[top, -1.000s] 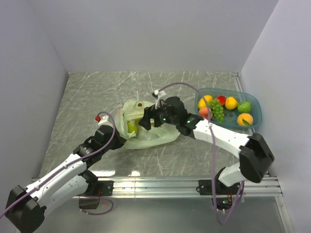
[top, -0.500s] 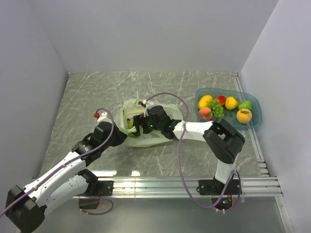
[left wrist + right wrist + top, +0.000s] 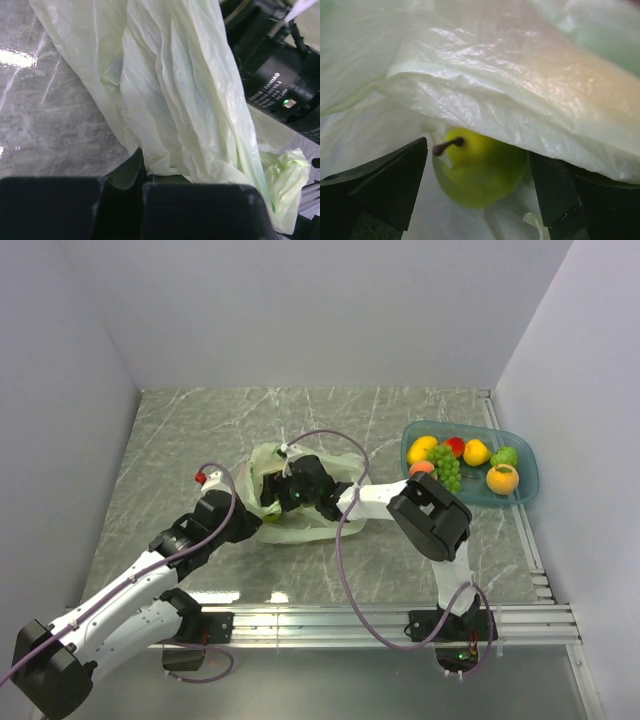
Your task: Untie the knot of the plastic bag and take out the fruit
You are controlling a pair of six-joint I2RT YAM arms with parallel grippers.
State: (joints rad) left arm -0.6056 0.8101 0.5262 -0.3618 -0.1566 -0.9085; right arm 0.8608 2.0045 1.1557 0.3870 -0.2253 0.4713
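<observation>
The pale green plastic bag lies crumpled mid-table, its mouth facing right. My left gripper is shut on a fold of the bag's left edge; in the left wrist view the film rises out of the closed gripper. My right gripper reaches into the bag from the right. In the right wrist view it is open, with a yellow-green fruit with a brown stem between its fingers under a sheet of bag film. The knot does not show.
A blue tray at the right holds green grapes, a red fruit and several yellow and orange fruits. The right arm's elbow folds across the table between bag and tray. Walls close three sides; a metal rail runs along the near edge.
My right arm has swung left and pushed its gripper deeper into the bag, its elbow folding in toward the middle. The left gripper keeps its hold on the bag's edge.
</observation>
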